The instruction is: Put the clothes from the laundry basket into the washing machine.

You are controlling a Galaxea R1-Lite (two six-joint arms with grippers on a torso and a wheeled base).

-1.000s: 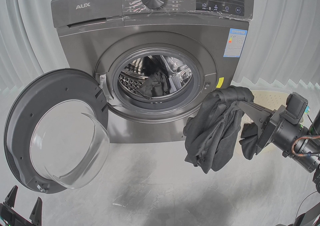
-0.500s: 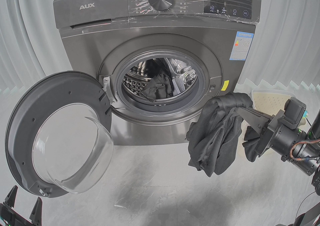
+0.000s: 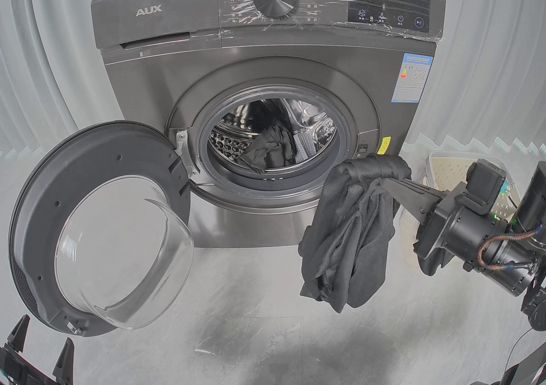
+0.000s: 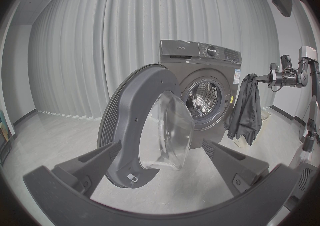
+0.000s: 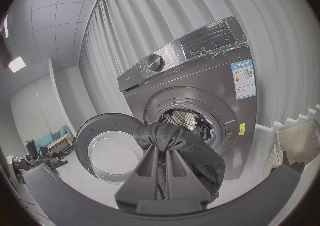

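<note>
The garment (image 3: pixel 347 232) is black, soft, matte knit cloth, bunched at the top and hanging in long loose folds with an uneven hem. It hangs in the air in front of the washer (image 3: pixel 267 56), just right of and below the round opening, its lower end clear of the floor (image 3: pixel 256 312). The right tool (image 3: pixel 392 181) is pinched narrow on the bunched top of the garment, its two dark wedge-shaped fingers (image 5: pixel 150 170) nearly together with cloth squeezed between them and wrapped over their tips; the rest of the cloth drops below it.

The washer is a grey metal front-loader with a round dial and a top panel under crinkled clear film. Its drum (image 3: pixel 224 142) is shiny perforated steel, and dark crumpled clothes (image 3: pixel 267 147) lie inside. The round door (image 3: pixel 74 176), grey plastic with a bulging clear glass bowl, stands swung wide open to the washer's left. The basket (image 3: pixel 455 170), cream perforated plastic, sits on the floor just right of the washer, behind the right tool.

The left tool (image 3: pixel 44 340) hangs low, well in front of the washer below the open door, its fingers spread wide and holding nothing.
</note>
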